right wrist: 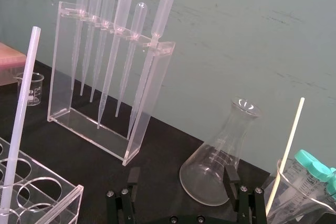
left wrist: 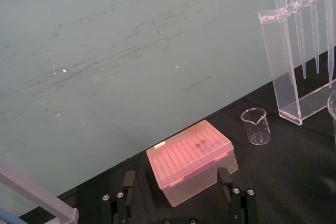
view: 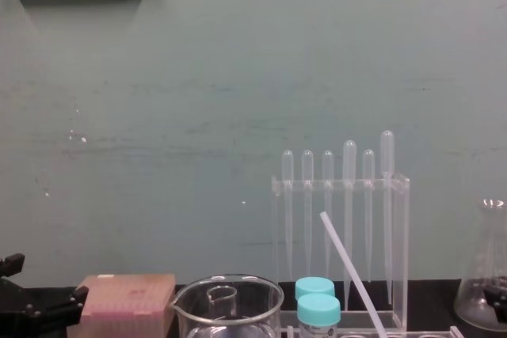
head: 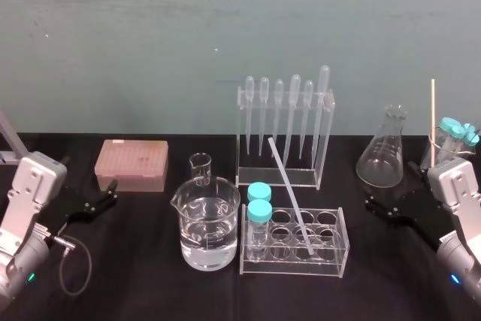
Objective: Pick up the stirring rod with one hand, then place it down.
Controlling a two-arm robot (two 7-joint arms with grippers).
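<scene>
The rod point(head: 291, 197), light, stiff, slick and probably brittle, leans in the rack point(head: 332, 261) to the left of the right claw point(right wrist: 181, 171), released and empty like the left claw point(left wrist: 176, 173); pinch its free upper half.

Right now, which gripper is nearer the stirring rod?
Right. The right gripper is by the flask, right of the stirring rod; the left gripper is farther, by the pink box.
</scene>
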